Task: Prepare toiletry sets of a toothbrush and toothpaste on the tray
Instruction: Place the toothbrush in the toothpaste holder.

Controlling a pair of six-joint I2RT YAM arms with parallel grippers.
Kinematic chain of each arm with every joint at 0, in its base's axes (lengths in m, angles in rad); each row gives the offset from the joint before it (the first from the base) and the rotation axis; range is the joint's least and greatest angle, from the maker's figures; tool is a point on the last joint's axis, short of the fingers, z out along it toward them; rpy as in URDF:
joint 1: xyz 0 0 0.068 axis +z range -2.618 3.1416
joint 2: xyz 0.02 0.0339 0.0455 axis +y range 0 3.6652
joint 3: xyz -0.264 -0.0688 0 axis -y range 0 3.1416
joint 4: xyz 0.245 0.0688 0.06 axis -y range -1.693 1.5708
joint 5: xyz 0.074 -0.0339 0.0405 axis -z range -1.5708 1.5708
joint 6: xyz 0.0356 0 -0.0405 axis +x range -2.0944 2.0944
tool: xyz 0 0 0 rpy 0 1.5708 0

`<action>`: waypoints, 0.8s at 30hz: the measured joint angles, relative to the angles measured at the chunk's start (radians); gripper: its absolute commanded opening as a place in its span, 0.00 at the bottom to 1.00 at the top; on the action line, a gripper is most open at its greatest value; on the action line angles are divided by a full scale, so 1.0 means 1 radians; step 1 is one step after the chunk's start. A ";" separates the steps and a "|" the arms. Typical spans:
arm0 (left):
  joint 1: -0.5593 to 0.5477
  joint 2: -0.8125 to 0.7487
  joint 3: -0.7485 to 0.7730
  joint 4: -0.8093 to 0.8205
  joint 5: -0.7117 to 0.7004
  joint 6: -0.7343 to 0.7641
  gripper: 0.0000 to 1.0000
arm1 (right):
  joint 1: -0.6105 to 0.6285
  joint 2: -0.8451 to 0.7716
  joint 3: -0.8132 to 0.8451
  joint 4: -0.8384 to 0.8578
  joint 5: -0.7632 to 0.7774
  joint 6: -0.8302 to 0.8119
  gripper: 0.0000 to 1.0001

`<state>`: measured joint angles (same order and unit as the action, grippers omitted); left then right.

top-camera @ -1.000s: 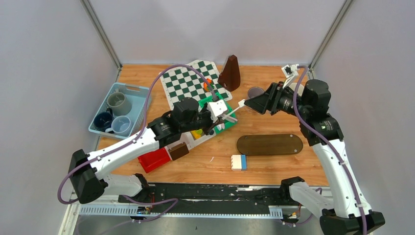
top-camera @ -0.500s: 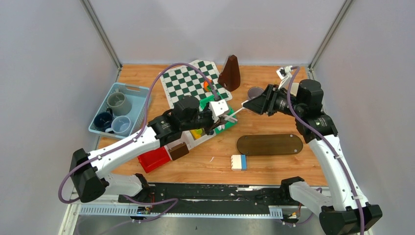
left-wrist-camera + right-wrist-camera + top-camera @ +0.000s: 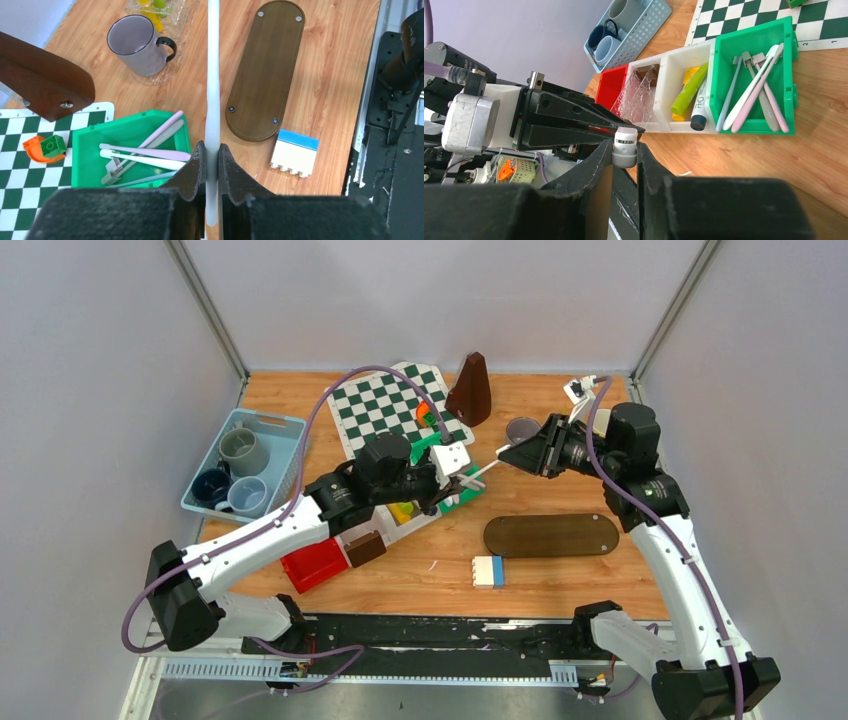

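Note:
My left gripper (image 3: 462,478) is shut on the handle of a slim white toothbrush (image 3: 484,466) and holds it in the air, pointing right. In the left wrist view the handle (image 3: 213,75) runs straight out from the shut gripper (image 3: 211,146). My right gripper (image 3: 506,454) is shut on the toothbrush's far, capped end (image 3: 625,152). A grey mug (image 3: 137,45) stands just beyond. The oval brown tray (image 3: 551,535) lies bare. A green bin (image 3: 786,75) holds several toothbrushes (image 3: 749,90). A white bin holds a green tube (image 3: 689,90) and other tubes.
A blue basket (image 3: 285,440) at the left holds grey, dark blue and light blue mugs. A chessboard (image 3: 385,405) and a brown wedge (image 3: 470,390) sit at the back. A white and blue block (image 3: 489,571) lies in front of the tray. A red bin (image 3: 315,565) stands near the front.
My right arm has barely moved and its gripper has closed on the toothbrush's far end. My left arm has hardly moved.

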<state>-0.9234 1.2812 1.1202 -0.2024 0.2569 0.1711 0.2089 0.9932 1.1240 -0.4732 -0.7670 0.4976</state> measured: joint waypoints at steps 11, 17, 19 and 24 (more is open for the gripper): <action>0.000 0.000 0.007 -0.048 -0.051 0.032 0.76 | -0.047 -0.026 -0.006 -0.003 0.041 0.000 0.00; 0.001 -0.024 0.071 -0.143 -0.161 0.057 0.91 | -0.096 -0.043 -0.006 -0.025 0.117 -0.014 0.00; 0.004 -0.039 0.098 -0.169 -0.206 0.061 0.94 | -0.111 -0.044 -0.006 -0.042 0.154 -0.019 0.00; 0.042 -0.081 0.165 -0.237 -0.333 0.054 1.00 | -0.163 -0.044 -0.006 -0.076 0.260 -0.029 0.00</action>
<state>-0.8810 1.1999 1.2854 -0.4397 -0.0757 0.2253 0.0456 0.9489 1.1179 -0.5491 -0.5068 0.4683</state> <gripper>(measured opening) 0.989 0.203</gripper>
